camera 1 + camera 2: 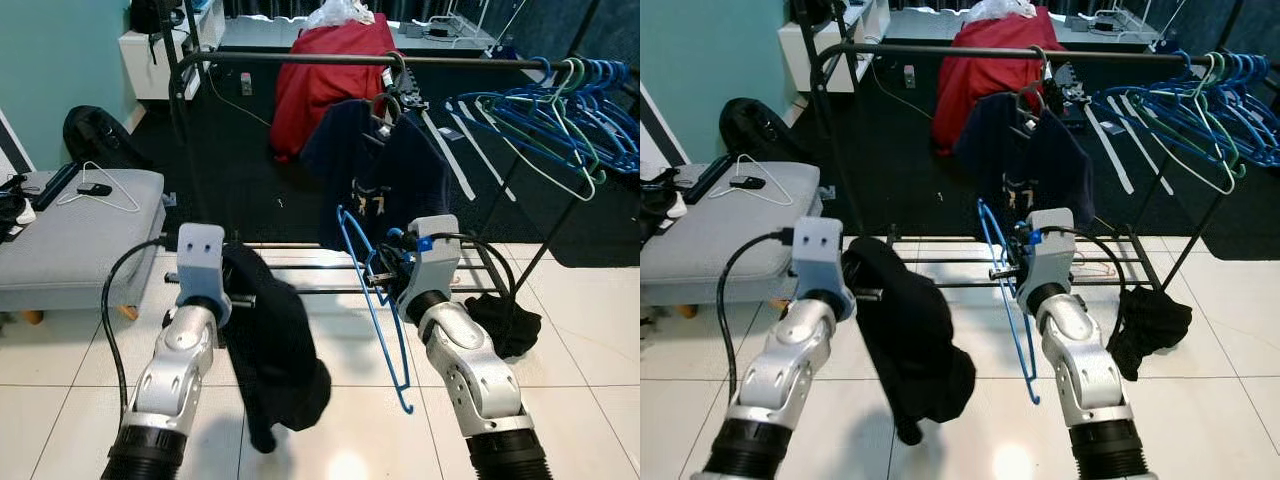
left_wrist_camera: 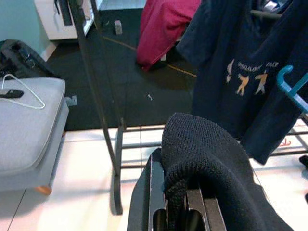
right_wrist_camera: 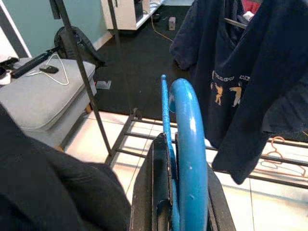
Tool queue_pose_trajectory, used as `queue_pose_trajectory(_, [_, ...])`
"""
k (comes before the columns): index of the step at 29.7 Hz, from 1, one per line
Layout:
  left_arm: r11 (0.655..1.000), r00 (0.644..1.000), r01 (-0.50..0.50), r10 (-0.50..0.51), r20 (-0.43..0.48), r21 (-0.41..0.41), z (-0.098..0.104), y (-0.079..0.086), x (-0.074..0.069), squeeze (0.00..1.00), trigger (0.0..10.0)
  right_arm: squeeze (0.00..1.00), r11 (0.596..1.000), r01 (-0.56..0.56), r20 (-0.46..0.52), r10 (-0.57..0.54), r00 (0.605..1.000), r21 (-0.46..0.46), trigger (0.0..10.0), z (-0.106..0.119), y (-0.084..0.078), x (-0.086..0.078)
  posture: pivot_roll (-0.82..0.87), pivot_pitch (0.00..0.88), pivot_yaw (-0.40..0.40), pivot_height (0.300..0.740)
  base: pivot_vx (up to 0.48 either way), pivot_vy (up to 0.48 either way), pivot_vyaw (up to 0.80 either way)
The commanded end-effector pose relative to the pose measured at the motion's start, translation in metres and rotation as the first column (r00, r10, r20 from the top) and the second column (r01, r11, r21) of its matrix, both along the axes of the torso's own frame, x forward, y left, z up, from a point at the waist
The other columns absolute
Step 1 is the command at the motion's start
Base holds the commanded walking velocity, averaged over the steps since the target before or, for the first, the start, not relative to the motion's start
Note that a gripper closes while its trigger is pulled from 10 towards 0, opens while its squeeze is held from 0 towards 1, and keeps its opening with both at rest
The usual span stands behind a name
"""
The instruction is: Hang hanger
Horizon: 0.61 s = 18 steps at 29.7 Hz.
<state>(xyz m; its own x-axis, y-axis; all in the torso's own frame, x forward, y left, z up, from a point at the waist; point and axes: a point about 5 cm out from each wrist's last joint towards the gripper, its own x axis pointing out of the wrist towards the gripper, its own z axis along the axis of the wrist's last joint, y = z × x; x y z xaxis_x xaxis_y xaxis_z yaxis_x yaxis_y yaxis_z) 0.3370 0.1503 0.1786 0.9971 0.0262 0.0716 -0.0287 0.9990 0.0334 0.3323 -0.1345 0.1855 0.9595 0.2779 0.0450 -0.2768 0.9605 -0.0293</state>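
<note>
The blue hanger (image 1: 372,300) is thin moulded plastic, a slim triangular frame with a thick rounded hook, glossy in the right wrist view; it hangs tilted in front of the clothes rack (image 1: 300,60), held by the right gripper (image 1: 388,268), whose black fingers (image 3: 161,192) are closed on it just below the hook; its lower corner dangles over the white tiled floor (image 1: 580,330). The left gripper (image 1: 240,298) is clamped on a black knitted garment (image 1: 275,355), coarse ribbed wool that droops in a soft heavy fold beside the hanger. On the rack's dark metal rail hangs a navy T-shirt (image 1: 385,170) with a small pale print, and further along a cluster of blue wire-thin hangers (image 1: 560,115); a red cloth (image 1: 325,70) lies behind. A grey padded bench (image 1: 80,235) carries a white wire hanger (image 1: 98,190); a black cloth (image 1: 505,320) lies crumpled on the floor by the rack's foot.
</note>
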Motion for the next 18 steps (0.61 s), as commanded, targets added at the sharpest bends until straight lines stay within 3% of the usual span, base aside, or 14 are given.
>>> queue_pose_trajectory(1, [1.0, 1.0, -0.026, 0.026, -0.002, -0.008, -0.0019, 0.0052, -0.0001, 0.0, 10.0, 0.0, 0.999, -0.019, 0.004, 0.019, 1.0, -0.027, 10.0, -0.0018, 0.002, -0.0011, -0.02, 0.147, -0.023, 0.74, 0.0, 0.0, 0.0])
queue_pose_trajectory(7, [1.0, 1.0, 0.007, -0.008, 0.016, 0.004, 0.0024, 0.0011, 0.002, 0.0, 10.0, 0.0, 0.996, -0.049, 0.013, 0.05, 0.999, -0.078, 10.0, 0.0004, 0.0051, 0.0002, -0.02, 0.148, -0.024, 0.74, 0.289, 0.0, 0.0])
queue_pose_trajectory(13, [1.0, 1.0, -0.01, 0.01, 0.007, -0.01, 0.0022, 0.002, 0.003, 0.0, 10.0, 0.0, 0.99, -0.071, 0.007, 0.073, 0.997, -0.119, 10.0, -0.0032, 0.0073, -0.0024, -0.03, 0.132, -0.022, 0.74, 0.418, 0.0, 0.8])
queue_pose_trajectory(18, [1.0, 1.0, -0.017, 0.017, -0.001, -0.016, 0.0035, 0.0038, 0.0061, 0.0, 10.0, 0.0, 0.99, -0.102, -0.017, 0.101, 0.995, -0.095, 10.0, -0.0044, 0.0082, -0.0021, -0.02, 0.143, -0.019, 0.74, 0.425, 0.0, 0.0])
